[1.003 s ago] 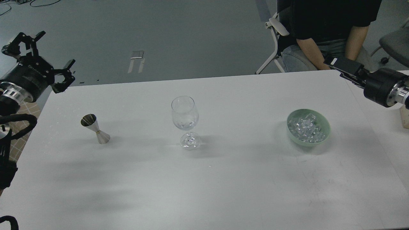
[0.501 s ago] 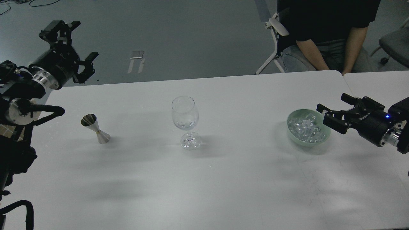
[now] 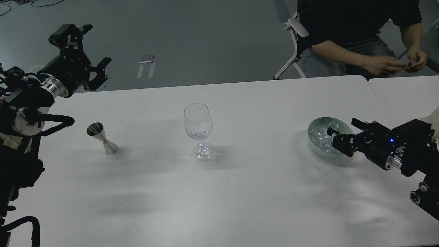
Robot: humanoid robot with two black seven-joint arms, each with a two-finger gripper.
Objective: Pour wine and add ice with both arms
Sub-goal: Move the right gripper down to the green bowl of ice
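Since the ice (image 3: 320, 137) lies heaped in a pale green bowl (image 3: 313, 146) at the right of the white table (image 3: 240, 192), the right gripper (image 3: 337, 137) is by far the nearer one: it hangs over the bowl's right half, fingers spread and empty, with the cubes just left of and beneath it. Left of the bowl, at the table's middle, stands the wine glass (image 3: 198, 121), and farther left a steel jigger (image 3: 102, 138). Well apart, above the far left corner, the left gripper (image 3: 84, 55) hovers splayed, holding nothing.
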